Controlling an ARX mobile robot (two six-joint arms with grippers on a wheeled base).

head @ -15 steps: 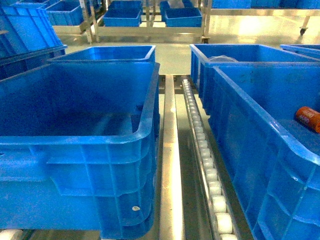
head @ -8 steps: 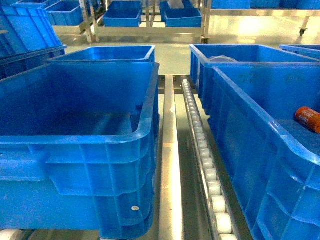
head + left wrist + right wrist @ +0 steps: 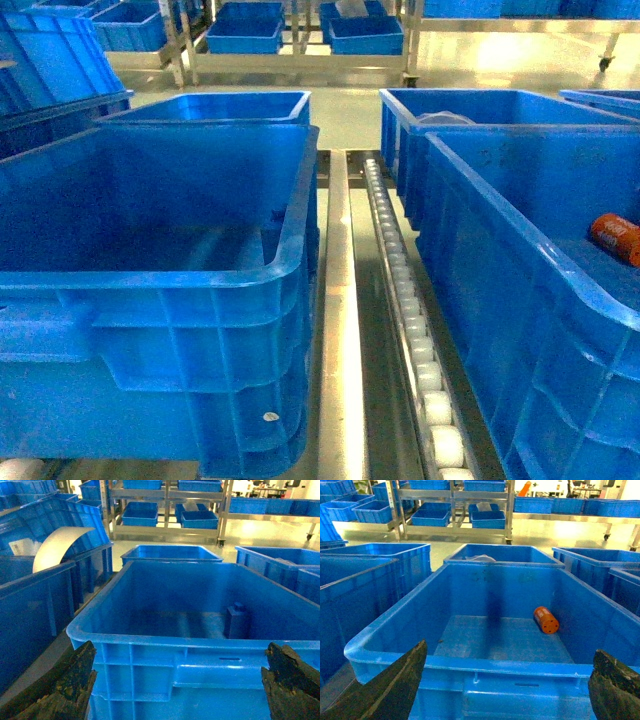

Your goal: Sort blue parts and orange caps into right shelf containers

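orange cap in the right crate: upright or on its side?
On its side. The orange cap lies tipped on the floor of the crate near the far right wall, its round dotted end facing the right wrist camera.

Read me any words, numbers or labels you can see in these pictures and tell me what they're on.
No text reads clearly.
Orange cap in the near right crate: pale marks on its side, too blurred to read.
White label inside the crate at the far left of the left wrist view: too small and dim to read.
Crate walls: no lettering visible.
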